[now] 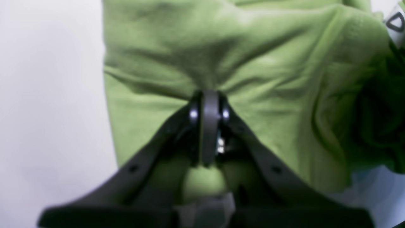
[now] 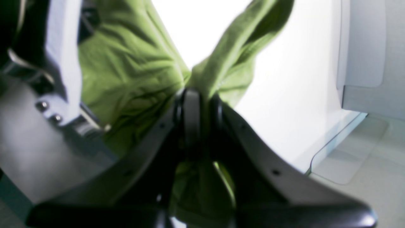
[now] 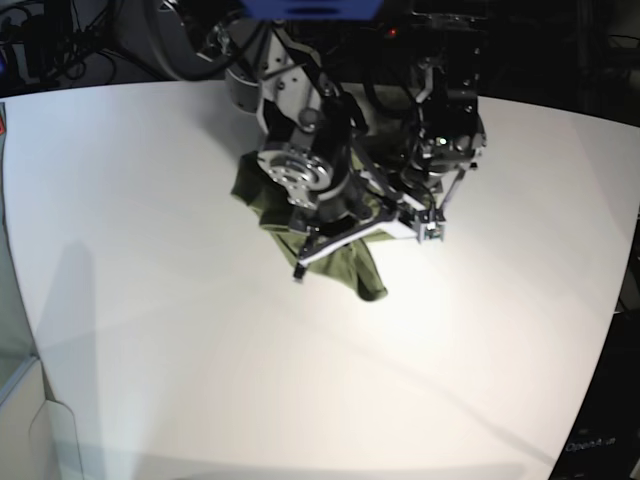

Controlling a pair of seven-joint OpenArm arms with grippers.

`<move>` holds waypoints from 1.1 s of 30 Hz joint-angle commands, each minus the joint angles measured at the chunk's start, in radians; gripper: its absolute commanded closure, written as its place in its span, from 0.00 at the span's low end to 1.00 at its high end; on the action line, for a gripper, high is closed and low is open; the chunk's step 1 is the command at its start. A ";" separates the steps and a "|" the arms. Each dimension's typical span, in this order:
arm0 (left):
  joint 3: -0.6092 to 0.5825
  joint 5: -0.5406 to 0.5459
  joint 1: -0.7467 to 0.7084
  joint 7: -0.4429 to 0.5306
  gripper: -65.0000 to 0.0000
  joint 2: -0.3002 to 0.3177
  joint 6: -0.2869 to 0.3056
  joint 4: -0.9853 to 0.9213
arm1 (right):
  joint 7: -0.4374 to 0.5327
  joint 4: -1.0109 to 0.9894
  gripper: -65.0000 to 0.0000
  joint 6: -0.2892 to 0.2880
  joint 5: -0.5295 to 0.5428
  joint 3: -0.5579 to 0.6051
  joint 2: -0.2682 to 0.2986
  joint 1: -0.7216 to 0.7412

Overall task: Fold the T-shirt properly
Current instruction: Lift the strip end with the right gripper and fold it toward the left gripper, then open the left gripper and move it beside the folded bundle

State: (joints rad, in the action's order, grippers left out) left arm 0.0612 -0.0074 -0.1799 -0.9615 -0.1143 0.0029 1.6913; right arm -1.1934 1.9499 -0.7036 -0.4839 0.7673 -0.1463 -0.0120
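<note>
The green T-shirt (image 3: 362,268) hangs bunched between my two arms over the back middle of the white table (image 3: 200,330), and part of it (image 3: 248,192) trails to the left. In the left wrist view, my left gripper (image 1: 208,95) is shut on a pinched fold of the T-shirt (image 1: 253,63), with wrinkles running out from the pinch. My right gripper (image 2: 196,93) is shut on another gathered fold of the T-shirt (image 2: 126,72) that splits into two flaps above the fingers. The right arm (image 3: 300,170) and left arm (image 3: 445,140) stand close together.
The right wrist view shows the table's rounded corner (image 2: 311,164) with pale floor (image 2: 364,158) beyond it and a grey panel (image 2: 364,63) behind. Dark equipment and cables (image 3: 60,40) line the back. The table's left edge (image 3: 15,300) drops to a lower surface.
</note>
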 commanded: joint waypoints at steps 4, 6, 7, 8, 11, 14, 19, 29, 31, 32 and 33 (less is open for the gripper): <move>-0.001 -0.006 0.010 0.005 0.98 -0.002 -0.002 0.026 | 0.011 0.016 1.00 0.005 -0.003 0.004 -0.011 0.011; -0.001 -0.006 0.010 0.005 0.99 -0.002 -0.004 0.037 | 0.011 0.016 1.00 0.005 -0.003 0.004 -0.011 0.011; -0.001 -0.006 0.010 0.005 0.99 -0.002 -0.004 0.043 | 0.011 0.016 1.00 0.005 -0.003 0.004 -0.011 0.011; -0.002 -0.006 0.010 0.005 0.99 -0.002 -0.002 0.051 | 0.011 0.016 1.00 0.005 -0.003 0.004 -0.011 0.011; -0.004 -0.006 0.012 0.005 0.99 -0.003 -0.002 0.080 | 0.011 0.016 1.00 0.005 -0.003 0.004 -0.011 0.011; -0.005 -0.006 0.020 0.003 0.99 -0.009 -0.002 0.115 | 0.011 0.016 1.00 0.005 -0.003 0.002 -0.011 0.010; 0.002 -0.010 0.015 -0.084 0.99 -0.012 -0.002 0.214 | 0.011 0.016 1.00 0.005 -0.003 0.002 -0.011 0.011; 0.177 -0.006 -0.043 -0.196 0.99 0.094 0.001 0.260 | 0.013 0.016 1.00 0.005 -0.003 0.004 -0.011 0.011; 0.177 -0.006 -0.046 -0.173 0.99 0.101 0.003 0.235 | 0.013 0.016 1.00 0.005 -0.002 0.005 -0.011 0.013; 0.177 -0.006 -0.046 -0.159 0.99 0.103 0.003 0.217 | 0.013 0.016 1.00 0.005 -0.002 0.005 -0.011 0.013; 0.177 -0.006 -0.046 -0.144 0.99 0.103 0.003 0.197 | 0.013 0.016 1.00 0.005 0.000 0.005 -0.011 0.013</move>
State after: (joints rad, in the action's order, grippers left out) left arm 0.2394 -0.0174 -0.2344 -1.1160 -0.0139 0.0032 1.8732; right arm -1.1931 1.9499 -0.7036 -0.4831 0.7685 -0.1448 -0.0143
